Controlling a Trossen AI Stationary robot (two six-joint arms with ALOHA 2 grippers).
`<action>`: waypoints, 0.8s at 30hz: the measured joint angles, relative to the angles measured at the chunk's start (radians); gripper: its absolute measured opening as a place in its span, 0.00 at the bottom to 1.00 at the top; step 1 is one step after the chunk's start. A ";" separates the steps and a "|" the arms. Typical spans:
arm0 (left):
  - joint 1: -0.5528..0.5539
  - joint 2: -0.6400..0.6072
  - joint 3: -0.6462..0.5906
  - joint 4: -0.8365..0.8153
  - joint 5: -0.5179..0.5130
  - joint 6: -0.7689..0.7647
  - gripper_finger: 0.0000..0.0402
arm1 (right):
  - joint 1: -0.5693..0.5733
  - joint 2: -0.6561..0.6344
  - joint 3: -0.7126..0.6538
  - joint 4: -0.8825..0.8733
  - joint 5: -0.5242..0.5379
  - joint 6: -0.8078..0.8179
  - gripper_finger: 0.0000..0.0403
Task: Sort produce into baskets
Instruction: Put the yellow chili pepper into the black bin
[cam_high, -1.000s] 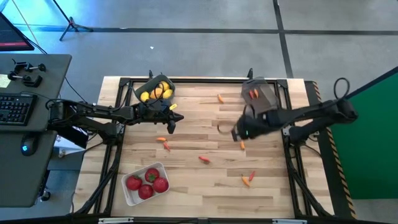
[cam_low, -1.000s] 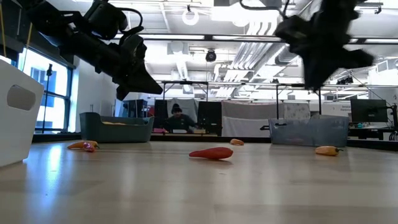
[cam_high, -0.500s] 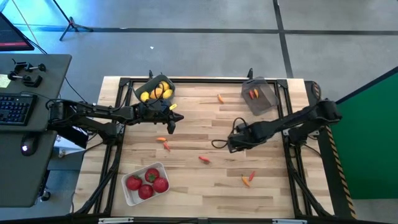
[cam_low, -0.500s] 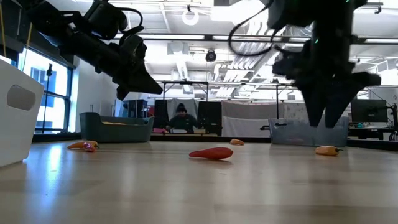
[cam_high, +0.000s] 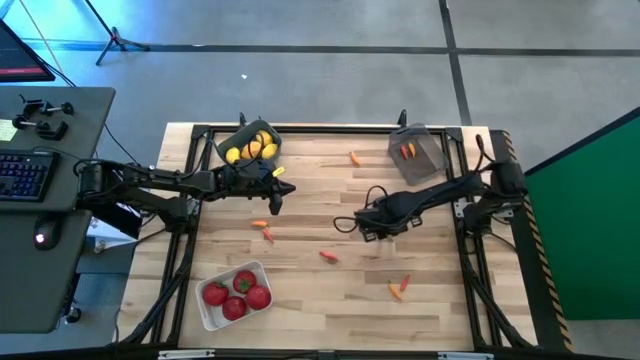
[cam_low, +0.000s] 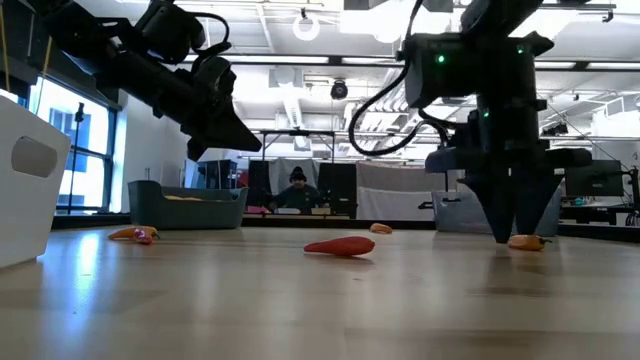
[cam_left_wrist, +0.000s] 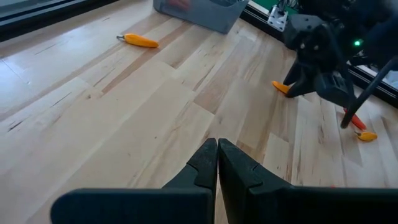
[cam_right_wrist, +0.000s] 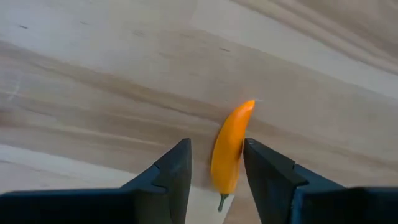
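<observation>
Working hand: right gripper (cam_right_wrist: 214, 163), fingers parted, lowered to the table (cam_high: 300, 215) and straddling an orange pepper (cam_right_wrist: 230, 147); not yet closed on it.
Key relation: the pepper lies between the two fingers, its long axis running along them, stem end toward the wrist, tip pointing away; a straight squeeze should catch it across its narrow width.
Nearer arm: the right; the left gripper (cam_left_wrist: 217, 155), closed and empty, hangs well apart beside the bin of lemons (cam_high: 250, 147).
Surface: bare pale wood planks, flat; other peppers lie scattered apart.
Likely target: dark grey bin (cam_high: 418, 153), beyond the hand at the far edge.
Room: open workspace behind; a person sits far off.
</observation>
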 joint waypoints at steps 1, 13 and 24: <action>0.000 0.000 0.000 0.000 0.000 0.000 0.00 | -0.005 0.007 0.000 0.003 0.000 -0.014 0.32; 0.000 0.000 0.000 -0.001 0.000 -0.018 0.00 | -0.095 -0.036 0.041 0.029 -0.057 -0.204 0.02; 0.000 0.000 0.000 -0.008 0.000 -0.026 0.00 | -0.396 -0.256 0.100 -0.155 0.141 -0.455 0.01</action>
